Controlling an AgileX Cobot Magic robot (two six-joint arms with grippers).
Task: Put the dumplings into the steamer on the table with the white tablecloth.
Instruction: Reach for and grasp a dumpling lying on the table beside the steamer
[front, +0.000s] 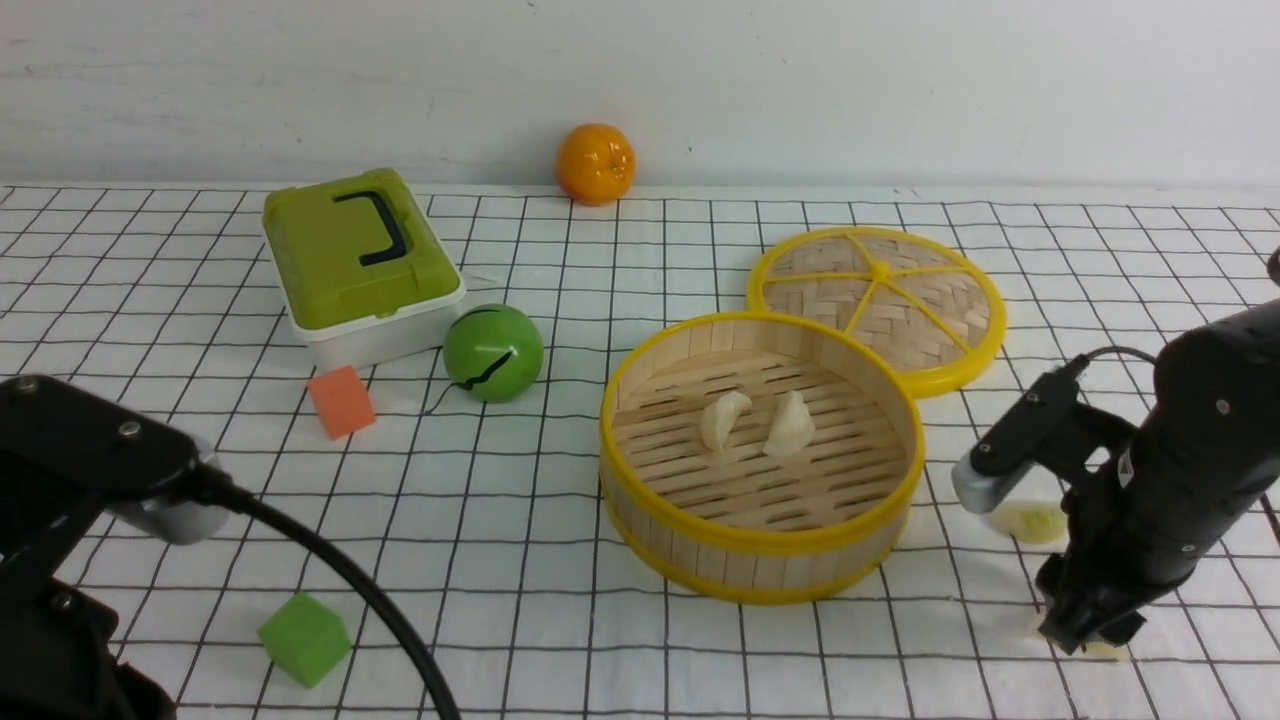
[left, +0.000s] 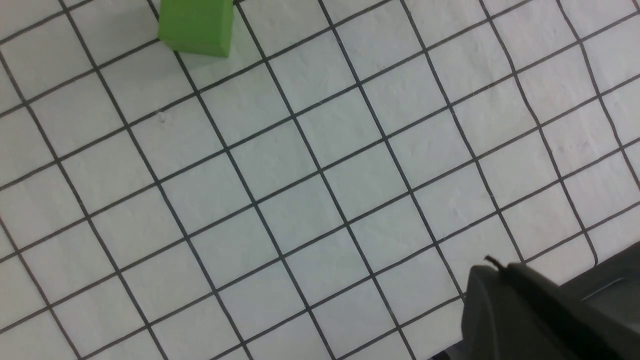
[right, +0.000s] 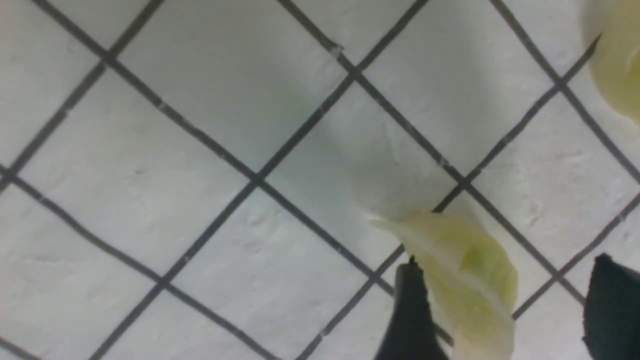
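Steamer (front: 760, 545) at centre right of the gridded cloth (front: 560, 560), open-topped, with one white dumpling (front: 724, 420) and a second white dumpling (front: 790, 424) lying side by side, just apart, on its slatted floor. Its lid (front: 878, 305) lies flat behind it to the right; whether the two rims touch we cannot tell.

Out on the cloth, to the steamer's right, we find the two green ones. One green dumpling (front: 1030, 522) lies near the basket, partly hidden in the front view by the right arm. The other green dumpling (right: 465, 285) lies beneath the right gripper (right: 507, 262), which is down at the cloth with its jaws spread. In the right wrist view the dumpling sits between the two dark fingers (right: 410, 310), against one and clear of the other, ungrasped.

At near left, the left gripper (left: 505, 295) hangs over bare cloth, clenched, holding nothing that we can see, with a green cube (front: 304, 638) close by. Farther back on the left we see an orange cube (front: 341, 401), a green ball (front: 493, 352) and a green-lidded box (front: 360, 260). By the wall sits an orange (front: 595, 163).
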